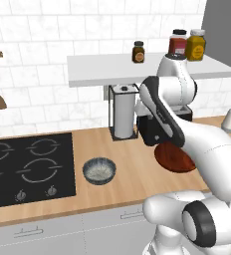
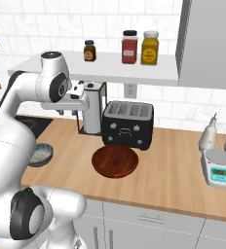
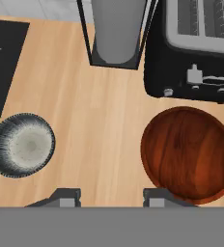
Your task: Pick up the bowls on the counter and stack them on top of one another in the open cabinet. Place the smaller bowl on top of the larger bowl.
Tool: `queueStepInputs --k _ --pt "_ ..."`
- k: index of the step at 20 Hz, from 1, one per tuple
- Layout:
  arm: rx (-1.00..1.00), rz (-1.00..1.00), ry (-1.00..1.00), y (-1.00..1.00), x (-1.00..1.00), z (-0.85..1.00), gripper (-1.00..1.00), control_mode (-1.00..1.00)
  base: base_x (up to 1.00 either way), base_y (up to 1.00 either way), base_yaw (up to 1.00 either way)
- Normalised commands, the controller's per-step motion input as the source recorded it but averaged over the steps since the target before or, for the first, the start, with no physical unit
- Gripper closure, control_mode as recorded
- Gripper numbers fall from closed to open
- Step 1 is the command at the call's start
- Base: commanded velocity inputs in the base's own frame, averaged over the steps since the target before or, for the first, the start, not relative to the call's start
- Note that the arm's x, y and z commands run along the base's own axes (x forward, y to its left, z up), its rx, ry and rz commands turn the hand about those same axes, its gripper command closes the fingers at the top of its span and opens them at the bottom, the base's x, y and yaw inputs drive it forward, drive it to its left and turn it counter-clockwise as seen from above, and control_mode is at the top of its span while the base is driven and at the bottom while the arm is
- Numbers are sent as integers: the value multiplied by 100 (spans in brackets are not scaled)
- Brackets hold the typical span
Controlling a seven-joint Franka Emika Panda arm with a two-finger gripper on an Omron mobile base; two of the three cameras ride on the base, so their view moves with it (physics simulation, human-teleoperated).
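Hovering above the desk [image 3: 104, 130], the fingers [image 3: 111, 198] stand spread wide and hold nothing; their two tips show over the bare wood between the bowls. Smaller bowl [image 3: 21, 144]: dark grey, pale speckled inside, upright, mouth up, on the desk just right of the black cooktop [image 1: 28, 167]. Larger bowl [image 3: 189, 153]: red-brown, glossy, shallow, upright, mouth up, right of the grey one and well apart from it, just in front of the black toaster [image 2: 128, 124]. Both bowls are round, so no long axis to note. Paper towel roll [image 1: 123, 113] in its black stand is at the far edge, left of the toaster. White wall shelf [image 2: 105, 68] above carries three jars [image 2: 130, 47]. Small scale [image 2: 218, 170] sits far right on the desk.
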Motion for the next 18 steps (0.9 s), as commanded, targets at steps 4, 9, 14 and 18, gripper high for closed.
queueStepInputs --k 4,9,14,18 --pt "-2 0 0 2 -5 -4 -100 -100 0 0 0" --pt "-5 0 8 100 0 -57 -100 -100 0 0 0" --pt "0 0 18 73 0 -97 -100 -100 0 0 0" --pt "-1 0 19 37 0 -90 -100 -100 0 0 0"
